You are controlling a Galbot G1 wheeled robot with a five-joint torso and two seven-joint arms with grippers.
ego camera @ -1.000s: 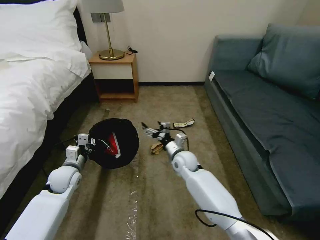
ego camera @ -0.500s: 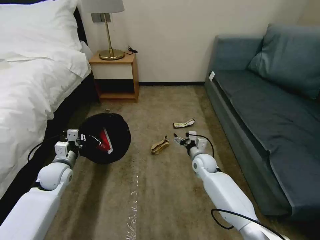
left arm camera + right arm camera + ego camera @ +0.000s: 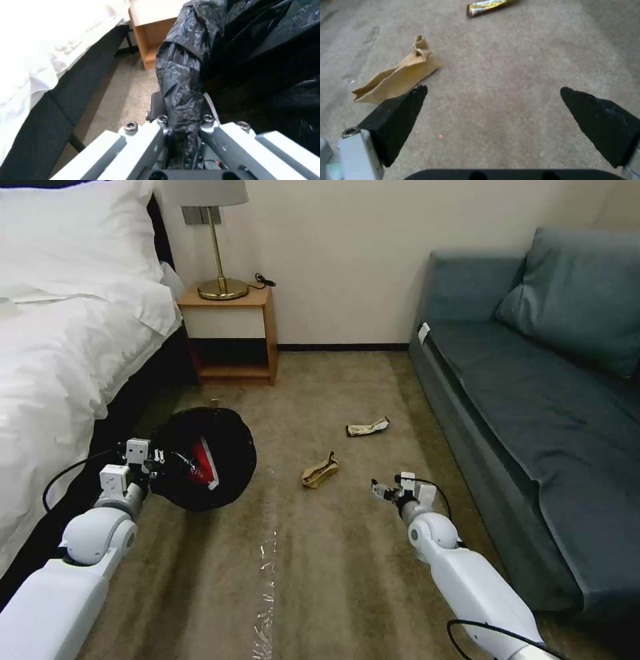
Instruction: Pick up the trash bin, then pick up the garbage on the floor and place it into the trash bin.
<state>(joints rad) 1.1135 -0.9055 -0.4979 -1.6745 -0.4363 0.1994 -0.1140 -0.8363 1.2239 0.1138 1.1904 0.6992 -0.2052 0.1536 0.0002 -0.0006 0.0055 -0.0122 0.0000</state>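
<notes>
Held off the carpet by the left gripper, which is clamped on its bag-lined rim, the trash bin is tipped so its mouth faces the camera; a red-and-white carton is seen inside. Nearer the sofa, the right gripper is spread wide and empty above the floor, just beside the brown paper scrap. Farther off, the snack wrapper lies on the carpet.

The bin shows just its black liner; the carton inside is half hidden.
</notes>
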